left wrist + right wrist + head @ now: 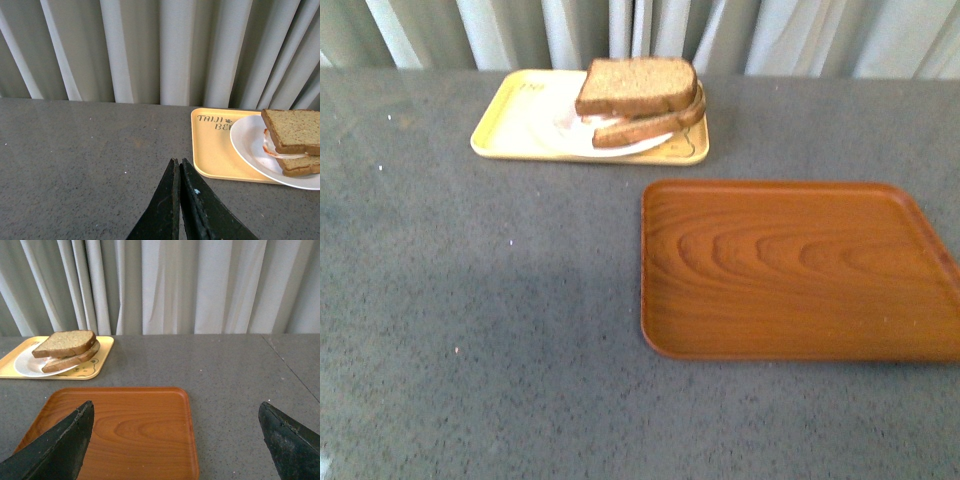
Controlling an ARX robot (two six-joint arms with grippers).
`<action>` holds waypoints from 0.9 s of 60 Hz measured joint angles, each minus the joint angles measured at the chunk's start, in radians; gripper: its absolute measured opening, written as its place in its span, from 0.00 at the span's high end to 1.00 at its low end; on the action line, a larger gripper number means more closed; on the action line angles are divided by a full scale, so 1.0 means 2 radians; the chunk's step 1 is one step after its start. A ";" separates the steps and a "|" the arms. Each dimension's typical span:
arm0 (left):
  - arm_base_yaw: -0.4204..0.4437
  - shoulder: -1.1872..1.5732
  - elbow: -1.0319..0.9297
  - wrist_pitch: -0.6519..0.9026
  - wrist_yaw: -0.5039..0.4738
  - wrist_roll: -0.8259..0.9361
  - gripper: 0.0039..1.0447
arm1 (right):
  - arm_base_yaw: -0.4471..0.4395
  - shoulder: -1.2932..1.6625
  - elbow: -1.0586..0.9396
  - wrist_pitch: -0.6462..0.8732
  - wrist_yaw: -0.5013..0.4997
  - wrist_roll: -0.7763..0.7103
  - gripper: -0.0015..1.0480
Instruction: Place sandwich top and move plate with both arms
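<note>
Wooden tray [790, 270] nearest, bare. Sandwich top [638, 84] already on stack, on plate [638, 146] in yellow tray [520, 120]. Left gripper [178, 172] closed, empty; right gripper [175, 440] spread wide. Next: both arms grasp plate rim.

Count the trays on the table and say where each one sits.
2. The pale yellow rectangular bear-print tray sits at the far edge by the curtain, left of centre, carrying the round white plate with the sandwich. The brown wooden tray lies nearer, to the right, bare.
</note>
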 joint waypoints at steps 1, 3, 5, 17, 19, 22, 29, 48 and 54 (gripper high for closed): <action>0.000 -0.008 -0.007 -0.001 0.000 0.000 0.99 | 0.000 0.000 0.000 0.000 0.000 0.000 0.09; 0.000 -0.021 -0.018 -0.003 0.000 0.000 0.99 | 0.000 0.000 0.000 0.000 0.000 0.000 0.09; 0.000 -0.033 -0.028 -0.006 0.000 0.001 0.99 | 0.000 0.000 0.000 0.000 0.000 0.000 0.09; 0.000 -0.158 -0.080 -0.079 0.000 0.002 0.99 | 0.000 0.000 0.000 0.000 0.000 0.000 0.09; 0.000 -0.175 -0.089 -0.086 0.000 0.002 0.99 | 0.000 0.000 0.000 0.000 0.000 0.000 0.09; 0.000 -0.190 -0.097 -0.095 0.000 0.002 0.99 | 0.000 0.000 0.000 0.000 0.000 0.000 0.09; 0.000 -0.234 -0.117 -0.121 0.000 0.002 0.99 | 0.000 0.000 0.000 0.000 0.000 0.000 0.09; 0.000 -0.362 -0.152 -0.213 0.000 0.002 0.99 | 0.000 0.000 0.000 0.000 0.000 0.000 0.09; 0.000 -0.403 -0.159 -0.247 0.000 0.002 0.99 | 0.000 0.000 0.000 0.000 0.000 0.000 0.09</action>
